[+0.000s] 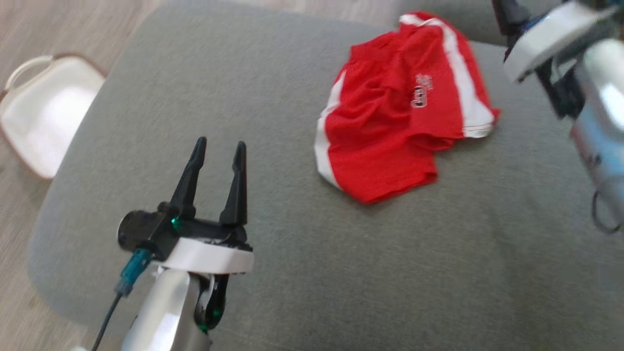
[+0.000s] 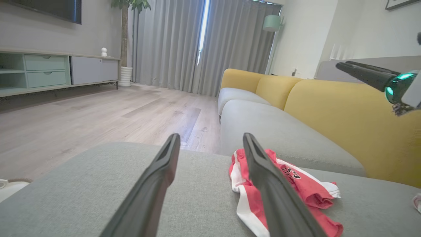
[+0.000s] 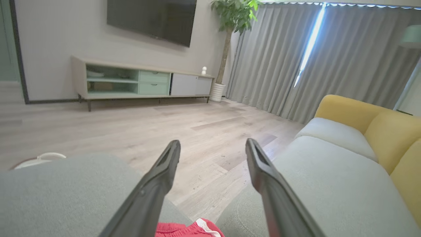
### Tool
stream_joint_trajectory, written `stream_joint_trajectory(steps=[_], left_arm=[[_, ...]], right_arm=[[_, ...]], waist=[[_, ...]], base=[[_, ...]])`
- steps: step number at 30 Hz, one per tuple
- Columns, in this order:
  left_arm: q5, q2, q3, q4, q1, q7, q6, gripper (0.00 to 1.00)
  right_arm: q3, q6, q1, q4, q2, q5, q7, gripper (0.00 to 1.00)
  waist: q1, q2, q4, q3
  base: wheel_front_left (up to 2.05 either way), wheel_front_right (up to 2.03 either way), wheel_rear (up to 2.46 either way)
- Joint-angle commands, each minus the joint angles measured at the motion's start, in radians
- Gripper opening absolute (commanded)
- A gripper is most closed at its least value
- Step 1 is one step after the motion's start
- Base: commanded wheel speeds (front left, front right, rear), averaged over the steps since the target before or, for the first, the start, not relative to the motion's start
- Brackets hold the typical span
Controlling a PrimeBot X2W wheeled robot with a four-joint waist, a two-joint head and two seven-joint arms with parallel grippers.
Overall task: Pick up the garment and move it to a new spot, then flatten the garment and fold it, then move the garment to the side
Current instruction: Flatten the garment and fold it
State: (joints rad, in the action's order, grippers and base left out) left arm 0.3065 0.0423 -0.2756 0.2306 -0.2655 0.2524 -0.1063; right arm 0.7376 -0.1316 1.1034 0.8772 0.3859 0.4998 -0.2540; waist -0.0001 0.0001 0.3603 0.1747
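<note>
Nearest of all is the left arm point(image 1: 161, 302), its jaws standing wide with nothing between them, tips aimed across the grey cushion point(image 1: 273, 97). The garment, a pair of red shorts point(image 1: 404, 112) with white side stripes, lies in a rumpled heap on that cushion. It is ahead of the left jaws and off to their right, well apart from them, with the cloth creased and lapped over itself. Just past the heap's right side hangs the right arm point(image 1: 599, 112). Its jaws are also spread wide and empty, and a scrap of red shows low between them in the right wrist view, so they seem to sit above the cloth and not on it. Further out, a white basket point(image 1: 44, 112) sits on the wooden floor point(image 1: 48, 19) to the left of the left jaws. A yellow sofa back point(image 2: 345, 112) rises beyond the right jaws.

With both jaws free and the shorts down but creased, I'd judge the flattening step to be in hand, with the fold and the shift aside not yet begun. The next move calls for both jaws to come down on opposite edges of the heap, pinch only the thin cloth off the soft cushion, and draw apart until it lies smooth
</note>
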Motion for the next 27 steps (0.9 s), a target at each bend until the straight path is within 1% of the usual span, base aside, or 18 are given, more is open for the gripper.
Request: stream_joint_trajectory(steps=[1, 4, 7, 10, 13, 16, 18, 19, 20, 27], left_arm=[[-0.01, 0.008, 0.046, -0.025, 0.0, 0.009, -0.006, 1.0], [-0.022, 0.008, 0.077, -0.027, 0.023, 0.009, -0.008, 1.0], [-0.031, 0.008, 0.104, -0.034, 0.047, 0.009, -0.01, 1.0], [-0.037, 0.008, 0.121, -0.041, 0.067, 0.009, -0.012, 1.0], [-0.039, 0.008, 0.128, -0.046, 0.083, 0.009, -0.014, 1.0], [-0.039, 0.008, 0.129, -0.049, 0.097, 0.009, -0.015, 1.0], [-0.039, 0.008, 0.127, -0.049, 0.102, 0.009, -0.016, 1.0], [-0.039, 0.008, 0.127, -0.049, 0.102, 0.009, -0.016, 1.0], [-0.039, 0.008, 0.124, -0.05, 0.106, 0.009, -0.016, 1.0], [-0.039, 0.008, 0.112, -0.052, 0.102, 0.009, -0.018, 1.0]], right_arm=[[-0.043, 0.001, -0.074, -0.048, -0.017, -0.024, -0.007, 1.0], [-0.208, 0.001, -0.236, -0.166, -0.054, -0.1, -0.008, 1.0], [-0.345, 0.001, -0.405, -0.283, -0.11, -0.187, -0.008, 1.0], [-0.457, 0.001, -0.564, -0.385, -0.182, -0.26, -0.008, 1.0], [-0.541, 0.001, -0.703, -0.464, -0.258, -0.308, -0.008, 1.0], [-0.556, 0.001, -0.815, -0.521, -0.3, -0.352, -0.008, 1.0], [-0.568, 0.001, -0.872, -0.551, -0.318, -0.358, -0.004, 1.0], [-0.568, 0.001, -0.872, -0.551, -0.318, -0.358, -0.004, 1.0], [-0.576, 0.001, -0.913, -0.575, -0.327, -0.361, 0.001, 1.0], [-0.574, 0.001, -0.942, -0.622, -0.335, -0.375, 0.026, 1.0]], waist=[[0.0001, -0.0001, -0.062, -0.06], [0.0001, -0.0001, -0.104, -0.094], [0.0001, -0.0001, -0.141, -0.12], [0.0001, -0.0001, -0.171, -0.135], [0.0001, -0.0001, -0.193, -0.146], [0.0001, -0.0001, -0.207, -0.153], [0.0001, -0.0001, -0.209, -0.157], [0.0001, -0.0001, -0.209, -0.157], [0.0001, -0.0001, -0.21, -0.158], [0.0001, -0.0001, -0.192, -0.144]], base=[[0.0, 0.0, 0.0], [0.0, 0.0, 0.0], [0.0, 0.0, 0.0], [0.0, 0.0, 0.0], [0.0, 0.0, 0.0], [0.0, 0.0, 0.0], [0.0, 0.0, 0.0], [0.0, 0.0, 0.0], [0.0, 0.0, 0.0], [0.0, 0.0, 0.0]])
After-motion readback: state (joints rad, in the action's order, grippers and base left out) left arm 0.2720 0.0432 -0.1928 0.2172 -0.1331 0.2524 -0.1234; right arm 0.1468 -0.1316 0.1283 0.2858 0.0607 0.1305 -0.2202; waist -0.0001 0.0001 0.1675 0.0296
